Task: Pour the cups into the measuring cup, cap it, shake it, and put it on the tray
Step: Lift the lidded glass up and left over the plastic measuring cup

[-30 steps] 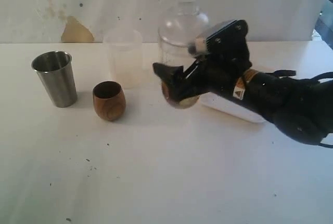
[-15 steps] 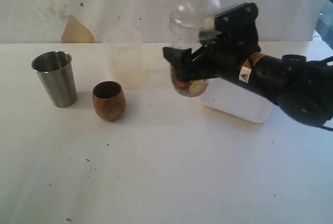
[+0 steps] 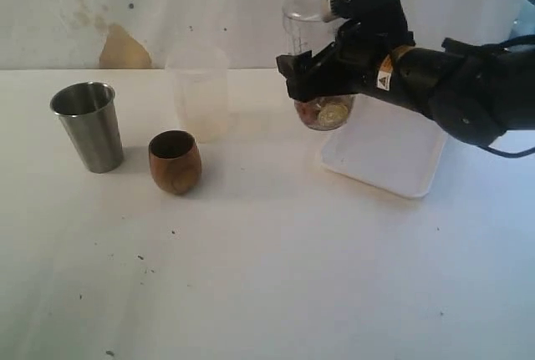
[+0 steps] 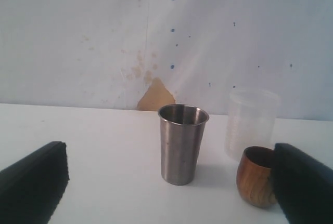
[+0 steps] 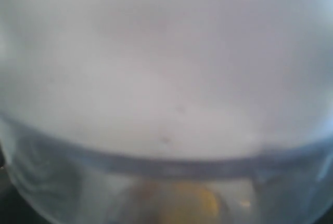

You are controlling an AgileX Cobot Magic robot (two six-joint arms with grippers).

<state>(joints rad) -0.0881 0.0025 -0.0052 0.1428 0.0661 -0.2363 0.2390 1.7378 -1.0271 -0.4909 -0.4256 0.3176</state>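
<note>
The clear measuring cup (image 3: 316, 9), domed cap on and yellowish bits at its bottom, hangs in the air over the near-left edge of the white tray (image 3: 393, 159). My right gripper (image 3: 316, 84) is shut on its lower body. Its blurred wall (image 5: 166, 104) fills the right wrist view. The steel tumbler (image 3: 88, 126) and the wooden cup (image 3: 175, 161) stand upright at the left. In the left wrist view the tumbler (image 4: 182, 143) and wooden cup (image 4: 256, 176) stand beyond my left gripper (image 4: 170, 169), which is open and holds nothing.
A frosted whitish cup (image 3: 199, 93) stands behind the wooden cup, also in the left wrist view (image 4: 252, 122). A wall with a brown stain (image 3: 124, 49) runs along the table's far edge. The right arm (image 3: 468, 93) reaches in above the tray.
My right gripper has lifted the measuring cup up and to the right, from beside the tray to above its edge. The tumbler and wooden cup have not moved.
</note>
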